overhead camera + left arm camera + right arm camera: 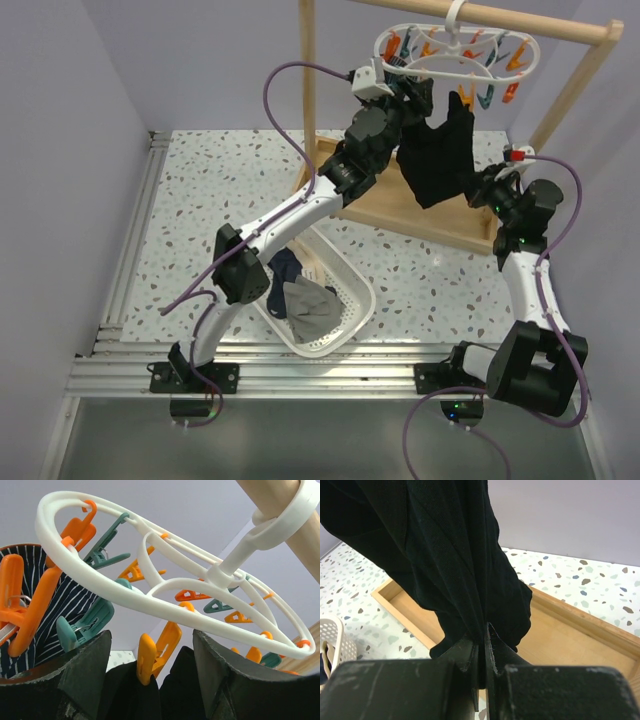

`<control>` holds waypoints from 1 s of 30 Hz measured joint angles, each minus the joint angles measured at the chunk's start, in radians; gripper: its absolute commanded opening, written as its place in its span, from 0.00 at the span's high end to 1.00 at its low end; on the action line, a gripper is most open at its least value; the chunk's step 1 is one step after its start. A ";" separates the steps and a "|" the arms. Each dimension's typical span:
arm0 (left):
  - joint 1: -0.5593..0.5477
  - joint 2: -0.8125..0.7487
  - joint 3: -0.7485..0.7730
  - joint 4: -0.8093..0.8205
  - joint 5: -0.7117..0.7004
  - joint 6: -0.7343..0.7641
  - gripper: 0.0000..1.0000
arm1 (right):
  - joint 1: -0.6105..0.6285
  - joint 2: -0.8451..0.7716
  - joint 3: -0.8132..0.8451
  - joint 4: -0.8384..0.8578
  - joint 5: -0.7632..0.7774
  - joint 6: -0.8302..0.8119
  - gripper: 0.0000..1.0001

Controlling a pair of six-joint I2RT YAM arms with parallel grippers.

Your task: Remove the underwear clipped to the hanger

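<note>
The white oval hanger [455, 50] hangs by its hook from the wooden rail. A black underwear [437, 160] dangles from it, pinched by an orange clip [150, 657]. My left gripper [418, 92] is raised just under the ring. In the left wrist view that gripper [152, 670] stands open, its fingers on either side of the orange clip and the black cloth [125, 695]. A navy-and-white striped underwear [77, 597] hangs at the left of the ring [150, 600]. My right gripper [478, 185] is shut on the black underwear's [445, 555] lower edge, its jaws [482, 640] pressed on the cloth.
A white perforated basket [345, 335] stands near the left arm and holds a grey garment [310, 305] and a navy one [285, 272]. The wooden frame's base [570, 645] lies under the hanging cloth. Its rail [520, 20] and uprights stand at the back.
</note>
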 measured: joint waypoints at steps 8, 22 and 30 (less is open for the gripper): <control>0.000 0.000 0.001 0.013 -0.013 0.000 0.58 | 0.005 0.000 -0.003 0.001 0.000 0.000 1.00; -0.011 0.000 0.000 0.060 0.012 0.011 0.53 | 0.006 0.000 -0.003 0.002 0.000 -0.001 1.00; -0.010 -0.038 -0.127 0.076 0.000 0.012 0.21 | 0.006 0.000 -0.001 -0.008 0.000 -0.028 0.71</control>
